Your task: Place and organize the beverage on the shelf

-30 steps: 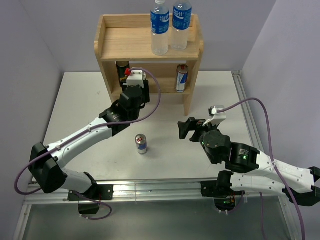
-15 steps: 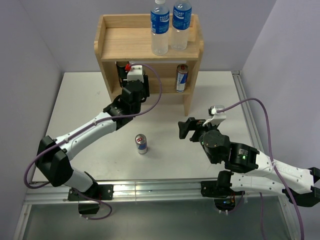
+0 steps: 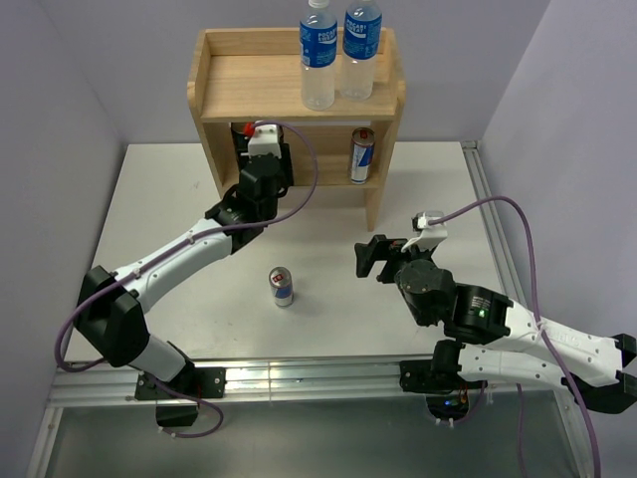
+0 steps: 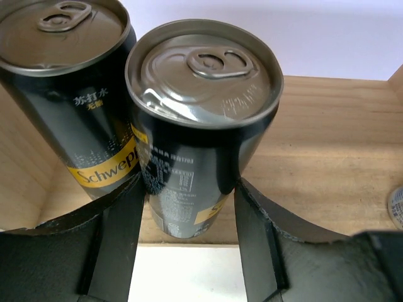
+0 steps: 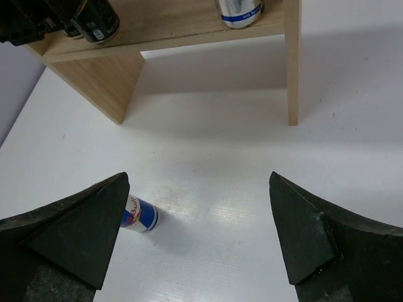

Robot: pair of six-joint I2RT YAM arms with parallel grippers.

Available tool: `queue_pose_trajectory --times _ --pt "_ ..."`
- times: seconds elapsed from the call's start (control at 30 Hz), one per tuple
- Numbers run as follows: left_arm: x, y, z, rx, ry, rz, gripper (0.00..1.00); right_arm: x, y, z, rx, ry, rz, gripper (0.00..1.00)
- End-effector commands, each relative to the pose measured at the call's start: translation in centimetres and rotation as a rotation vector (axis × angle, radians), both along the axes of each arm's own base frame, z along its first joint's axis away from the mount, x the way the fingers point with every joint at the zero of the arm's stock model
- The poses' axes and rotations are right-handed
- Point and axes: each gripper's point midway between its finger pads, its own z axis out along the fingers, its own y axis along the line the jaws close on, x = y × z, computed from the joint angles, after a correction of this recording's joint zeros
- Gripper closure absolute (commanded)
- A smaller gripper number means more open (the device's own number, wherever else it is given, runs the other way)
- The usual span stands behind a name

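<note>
White table point(image 3: 179, 199) — Red Bull can point(image 3: 281, 286) alone; Schweppes can point(image 4: 69, 107) beside held can point(image 4: 201, 145).

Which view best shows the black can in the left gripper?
The left wrist view: the black can fills the frame, upright at the shelf edge in the left gripper, beside a second black can. The right wrist view catches only its lower part at the top edge. The top external view hides it behind the left arm.

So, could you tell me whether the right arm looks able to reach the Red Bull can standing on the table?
Probably yes. The right pincer is open and faces the Red Bull can, which stands on the table with only bare tabletop between them; the left arm is away at the shelf.
</note>
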Motion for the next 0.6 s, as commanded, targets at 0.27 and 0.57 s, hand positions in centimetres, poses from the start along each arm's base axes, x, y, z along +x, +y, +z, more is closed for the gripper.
queue_pose_trajectory --times 0.27,0.57 --pt "1.8 0.1 4.0 -0.133 -0.119 0.006 1.00 0.4 0.3 0.0 0.022 -0.008 -0.015 0.01" --pt "1.9 -0.3 3.0 -0.157 -0.103 -0.006 1.00 0.5 0.5 -0.2 0.015 -0.006 -0.008 0.01"
